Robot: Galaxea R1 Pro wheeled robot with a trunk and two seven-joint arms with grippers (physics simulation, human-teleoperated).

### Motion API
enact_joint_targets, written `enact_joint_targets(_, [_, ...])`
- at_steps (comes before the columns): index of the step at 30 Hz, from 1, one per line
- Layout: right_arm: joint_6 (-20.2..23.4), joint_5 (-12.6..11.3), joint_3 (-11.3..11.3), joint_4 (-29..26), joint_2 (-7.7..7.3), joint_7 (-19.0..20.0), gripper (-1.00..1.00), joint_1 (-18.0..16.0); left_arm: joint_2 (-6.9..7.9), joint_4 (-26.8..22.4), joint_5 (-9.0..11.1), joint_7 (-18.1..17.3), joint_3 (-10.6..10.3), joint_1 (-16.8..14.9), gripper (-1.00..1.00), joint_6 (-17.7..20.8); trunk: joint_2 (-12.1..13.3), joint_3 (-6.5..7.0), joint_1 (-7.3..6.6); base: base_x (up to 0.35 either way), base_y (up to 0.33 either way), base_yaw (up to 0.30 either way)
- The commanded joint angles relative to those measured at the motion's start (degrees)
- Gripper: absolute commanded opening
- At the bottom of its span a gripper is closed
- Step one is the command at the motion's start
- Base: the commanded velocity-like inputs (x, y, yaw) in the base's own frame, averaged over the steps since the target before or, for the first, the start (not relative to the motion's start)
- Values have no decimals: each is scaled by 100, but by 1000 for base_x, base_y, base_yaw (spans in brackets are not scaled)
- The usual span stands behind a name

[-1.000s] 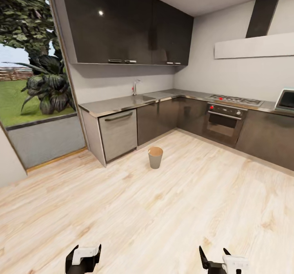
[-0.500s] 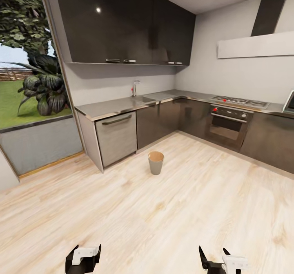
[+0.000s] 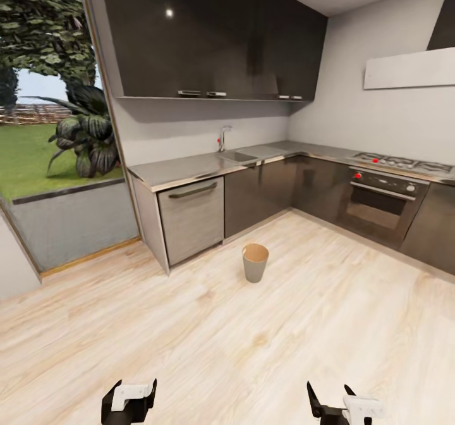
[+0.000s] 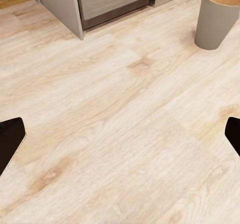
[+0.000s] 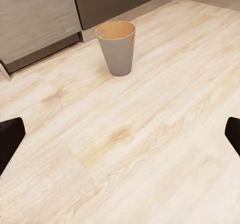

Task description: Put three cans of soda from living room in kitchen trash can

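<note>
Pale wood floor point(image 3: 265, 349) everywhere, and the tash can point(image 3: 255, 262) stands upright out in the open at about 12 o'clock, well apart from both hands, just in front of the steel counter point(image 3: 189, 169). Left hand point(image 3: 129, 400) and right hand point(image 3: 338, 406) both have their fingers spread with nothing between them, so no soda can on board. My worry: roll in too fast and the base could clip that light bin and tip it.

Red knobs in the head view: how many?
3. One small red knob on the tall tap at the steel sink, one on the gas hob at its near edge, one on the dark oven panel's left end.
</note>
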Motion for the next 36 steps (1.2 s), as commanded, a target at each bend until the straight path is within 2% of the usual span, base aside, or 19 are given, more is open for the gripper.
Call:
enact_joint_targets(1, [0, 0, 2, 0, 0, 0, 100, 0, 0, 0, 0, 0, 0, 0, 100, 0, 0, 0, 0, 323, 0, 198])
enact_joint_targets(14, [0, -1, -5, 0, -5, 0, 100, 0, 0, 0, 0, 0, 0, 0, 100, 0, 0, 0, 0, 316, -25, 102])
enact_joint_targets(36, [0, 8, 26, 34, 0, 0, 100, 0, 0, 0, 0, 0, 0, 0, 100, 0, 0, 0, 0, 267, -172, 48])
